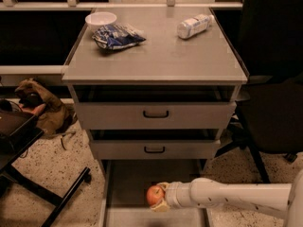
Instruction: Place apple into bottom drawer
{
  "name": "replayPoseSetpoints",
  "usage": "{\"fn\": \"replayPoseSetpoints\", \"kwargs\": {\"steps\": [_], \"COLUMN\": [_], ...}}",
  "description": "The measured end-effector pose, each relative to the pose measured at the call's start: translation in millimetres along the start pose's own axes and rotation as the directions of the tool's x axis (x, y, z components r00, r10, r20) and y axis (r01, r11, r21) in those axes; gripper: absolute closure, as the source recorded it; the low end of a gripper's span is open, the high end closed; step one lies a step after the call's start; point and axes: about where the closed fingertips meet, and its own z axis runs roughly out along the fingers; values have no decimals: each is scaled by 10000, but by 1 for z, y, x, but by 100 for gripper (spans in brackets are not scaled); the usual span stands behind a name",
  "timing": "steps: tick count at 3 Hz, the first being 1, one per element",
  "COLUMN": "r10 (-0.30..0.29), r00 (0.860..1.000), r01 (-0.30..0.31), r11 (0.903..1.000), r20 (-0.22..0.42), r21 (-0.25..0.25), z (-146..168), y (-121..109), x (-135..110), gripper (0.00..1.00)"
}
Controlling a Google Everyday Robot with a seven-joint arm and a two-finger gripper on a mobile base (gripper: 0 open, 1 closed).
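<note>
- The gripper [160,196] is low in the view, at the end of a white arm [227,197] that reaches in from the right edge.
- Its pale fingers [161,187] are closed around the apple [153,195], one above the fruit and one below it, so the apple sits clamped at the gripper's tip, to its left.
- The apple is red-orange, and it is over the pulled-out bottom drawer [128,178].
- The drawer's flat grey floor spreads beneath and behind the gripper, with a low side rail off to the gripper's left.
- Whether the apple touches the drawer floor cannot be told.
- Just above the gripper is the middle drawer [189,150], and above that the top drawer [199,115]; each has a grey front with a black handle.
- Well above the gripper is the cabinet top [161,60].
- A white bowl [100,19] stands at the far left of the top, touching a blue snack bag [117,36] that lies just in front of it.
- A plastic bottle [194,26] lies on its side at the far right, well apart from the bowl and bag.
- Up and to the right of the gripper, beside the cabinet, is a black office chair [272,79].
- To the gripper's left, on the speckled floor [47,169], a black wheeled leg [71,188] slants down, and farther up lies a brown bundle [47,110] whose nature cannot be told.
</note>
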Motion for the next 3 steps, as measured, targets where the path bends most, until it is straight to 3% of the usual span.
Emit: {"fn": "replayPoseSetpoints", "kwargs": {"steps": [1,2,3], "r10": [843,1730,1731], "r00": [9964,9849,9849], "r01": [-840,-1728,-1729], "r11": [9956,9846,9846], "r20": [-49,-43,-43], "r21": [415,275,275], "z": [21,63,63], "y": [-8,-1,-1], "x": [34,66,66], "gripper": [100,100,100]}}
